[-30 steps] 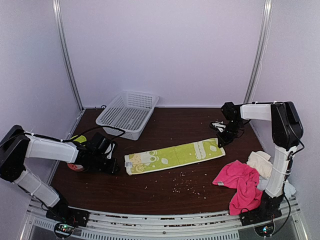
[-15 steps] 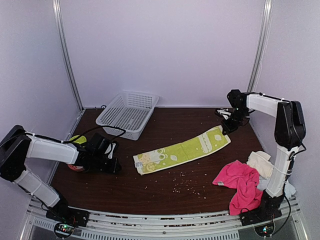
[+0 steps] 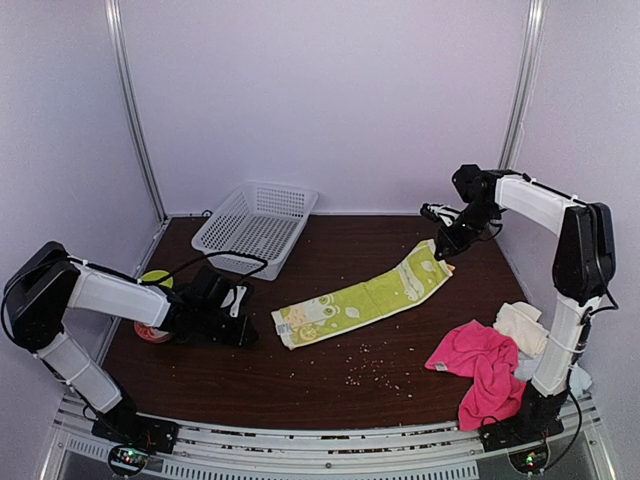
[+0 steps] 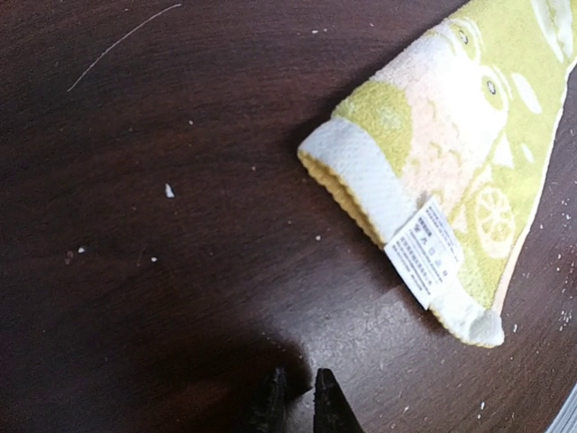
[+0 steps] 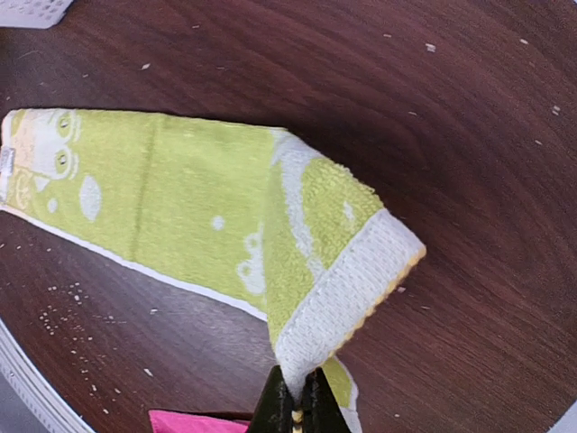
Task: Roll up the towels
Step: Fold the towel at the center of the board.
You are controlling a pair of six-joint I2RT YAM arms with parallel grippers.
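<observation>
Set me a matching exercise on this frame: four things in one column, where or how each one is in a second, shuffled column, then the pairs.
Things
1. lime-yellow towel
2. hot-pink towel
3. white basket
4. right tool

Place or state
A. at the far left of the table
B. shut on a towel corner
C. stretched across the middle, one end lifted
D. crumpled at the near right

Pairs: 1-C, 2-D, 3-A, 4-B
</observation>
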